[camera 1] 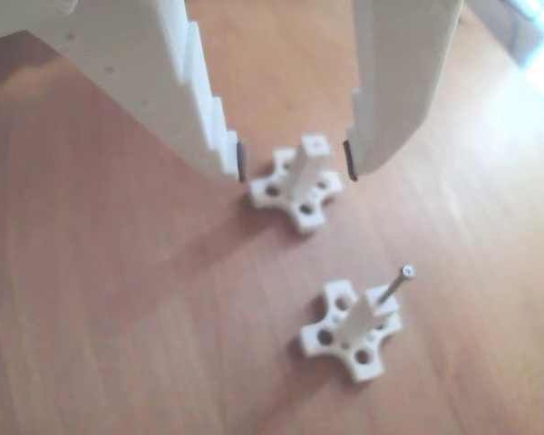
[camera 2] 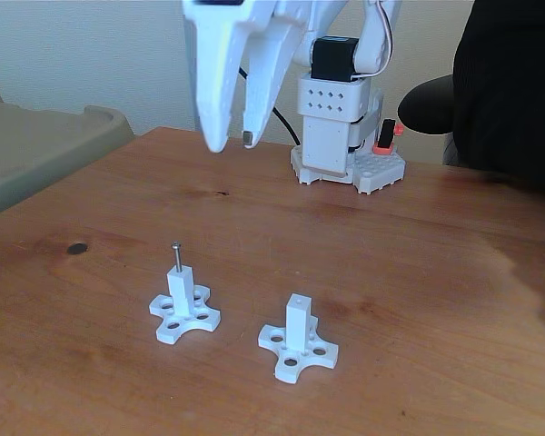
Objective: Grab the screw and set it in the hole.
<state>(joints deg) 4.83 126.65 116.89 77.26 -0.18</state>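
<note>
The arm's upper part ran off the top of the fixed view, and a dark shape at the right edge was too cropped to identify. The gripper hung above the wooden table, fingers spread and holding nothing. The screw stood upright in the left post. In the other view its head looked blurred, while the hole of the empty post showed between the fingertips.
</note>
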